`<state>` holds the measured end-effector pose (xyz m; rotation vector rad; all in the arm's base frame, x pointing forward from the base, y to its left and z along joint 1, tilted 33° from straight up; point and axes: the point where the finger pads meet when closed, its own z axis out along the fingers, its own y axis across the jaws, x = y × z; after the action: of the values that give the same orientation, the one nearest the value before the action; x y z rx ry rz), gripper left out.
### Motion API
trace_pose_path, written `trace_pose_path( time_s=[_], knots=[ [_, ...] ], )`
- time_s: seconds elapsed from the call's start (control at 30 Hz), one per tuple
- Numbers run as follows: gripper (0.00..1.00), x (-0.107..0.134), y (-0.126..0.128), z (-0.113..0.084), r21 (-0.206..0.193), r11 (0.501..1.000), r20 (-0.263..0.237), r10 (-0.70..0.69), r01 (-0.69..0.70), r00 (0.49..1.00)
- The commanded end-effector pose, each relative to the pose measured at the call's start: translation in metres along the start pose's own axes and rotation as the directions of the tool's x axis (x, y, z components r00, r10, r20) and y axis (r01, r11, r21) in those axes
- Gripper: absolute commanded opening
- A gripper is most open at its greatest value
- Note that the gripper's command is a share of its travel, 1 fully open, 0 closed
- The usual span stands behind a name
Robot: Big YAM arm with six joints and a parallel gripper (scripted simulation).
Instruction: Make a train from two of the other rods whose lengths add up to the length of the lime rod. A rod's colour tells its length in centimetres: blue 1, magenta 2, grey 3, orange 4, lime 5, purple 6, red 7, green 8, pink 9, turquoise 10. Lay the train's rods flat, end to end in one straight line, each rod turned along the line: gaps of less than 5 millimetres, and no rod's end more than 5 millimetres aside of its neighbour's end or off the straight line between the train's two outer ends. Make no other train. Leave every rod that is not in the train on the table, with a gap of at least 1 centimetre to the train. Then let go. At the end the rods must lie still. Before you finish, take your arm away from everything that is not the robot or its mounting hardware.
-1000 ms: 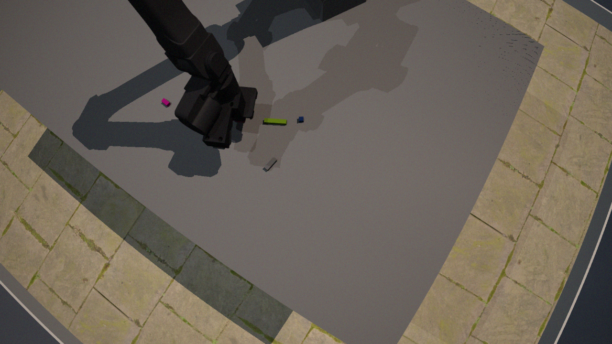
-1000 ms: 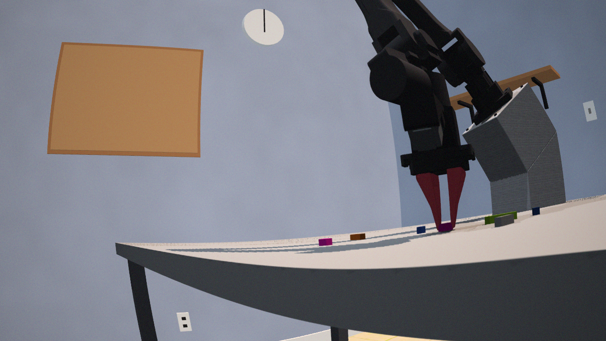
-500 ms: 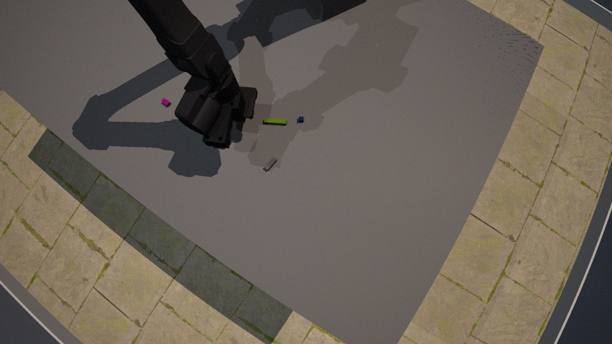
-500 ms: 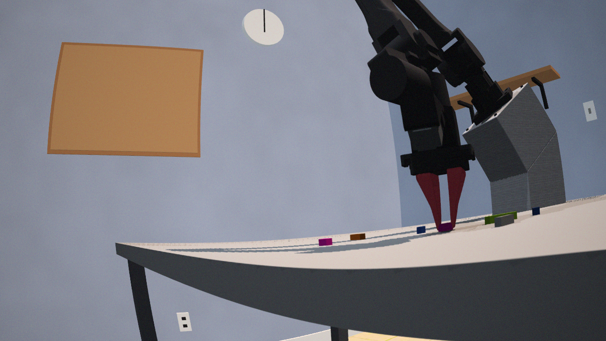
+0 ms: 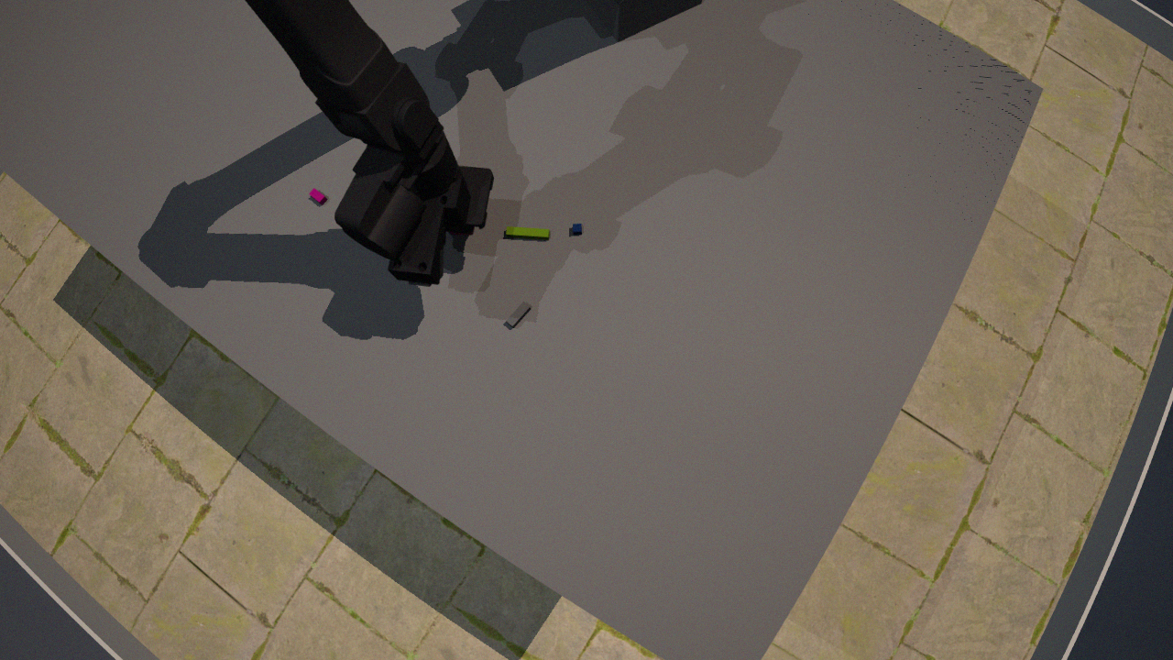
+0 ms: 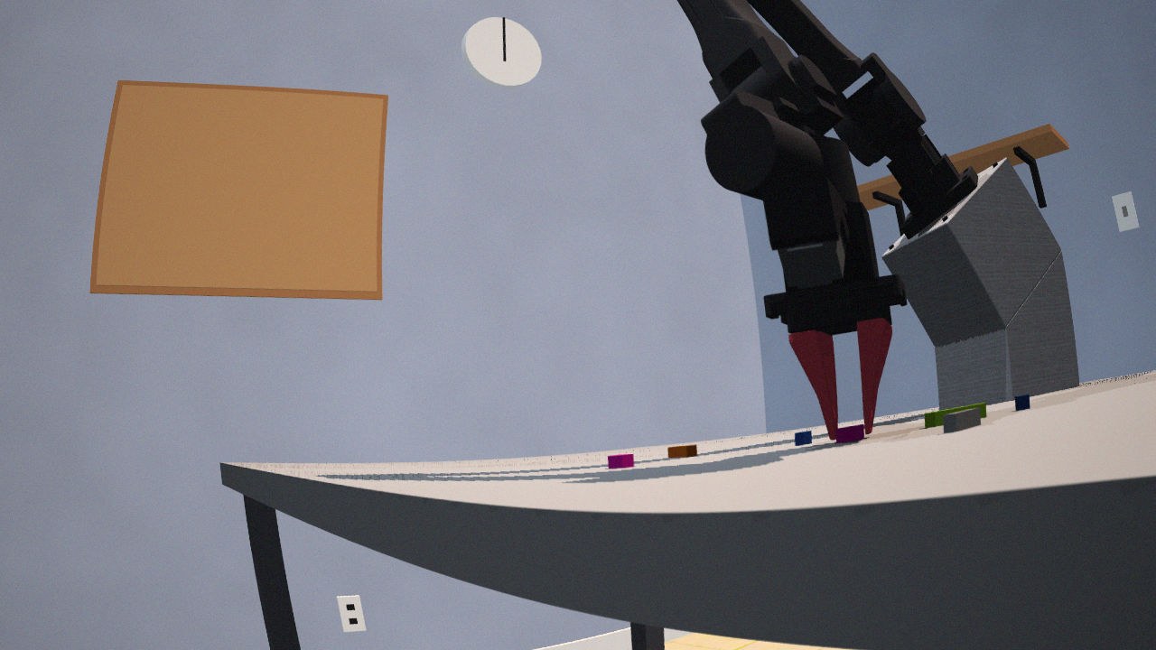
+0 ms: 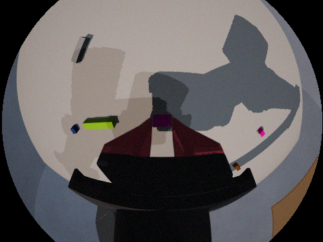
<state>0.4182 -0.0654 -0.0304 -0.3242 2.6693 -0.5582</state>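
- Hovering low over the table [image 6: 500, 485], my gripper [image 6: 850, 429] straddles the darker magenta rod [image 6: 848, 435], which lies flat on the surface well in from every edge.
- My red fingers [image 6: 817, 363] are slackened: one tip stands at each side of the rod without pinching it, so I'm carrying nothing.
- In the wrist view this rod [image 7: 161, 121] shows right between my tips, with the lime rod [image 7: 101, 123] off to one side and apart from it.
- My read is that this little block is light, stiff and smooth. It won't bend, but a brushing fingertip could easily skid or twist it.
- If I take it again, I'd squeeze across the narrow width at mid-length and keep the ends free for butting.
- The grey rod [image 5: 517, 314] lies askew nearer the table's front edge, and I judge it the partner, magenta plus grey matching lime.
- It is longer, so I'd grip it dead centre to stop it swinging.
- Spares stay out: the second magenta rod [image 6: 619, 460], the orange rod [image 6: 682, 450] and the two blue rods [image 6: 802, 438] [image 6: 1022, 402].
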Motion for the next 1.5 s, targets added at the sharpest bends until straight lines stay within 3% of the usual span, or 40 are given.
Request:
trace_pose_path(
  time_s=[0.0, 0.1, 0.5, 0.8, 1.27, 1.4, 1.47],
  knots=[
    [0.29, -0.007, -0.006, 0.0, 0.006, 1.0, 0.015, 0.004, -0.004, 1.0],
    [0.33, -0.007, -0.006, 0.0, 0.006, 1.0, 0.015, 0.004, -0.004, 1.0],
    [0.33, -0.007, -0.006, -0.001, 0.006, 1.0, 0.017, 0.005, -0.005, 1.0],
    [0.33, -0.006, 0.002, -0.023, 0.0, 1.0, 0.019, 0.001, -0.001, 1.0],
    [0.33, -0.015, -0.002, -0.092, 0.004, 1.0, 0.036, 0.008, -0.009, 0.999],
    [0.33, -0.013, 0.001, -0.092, 0.0, 1.0, 0.02, 0.002, -0.002, 1.0],
    [0.33, -0.014, -0.002, -0.1, 0.002, 1.0, 0.035, 0.008, -0.008, 0.999]
  ],
)
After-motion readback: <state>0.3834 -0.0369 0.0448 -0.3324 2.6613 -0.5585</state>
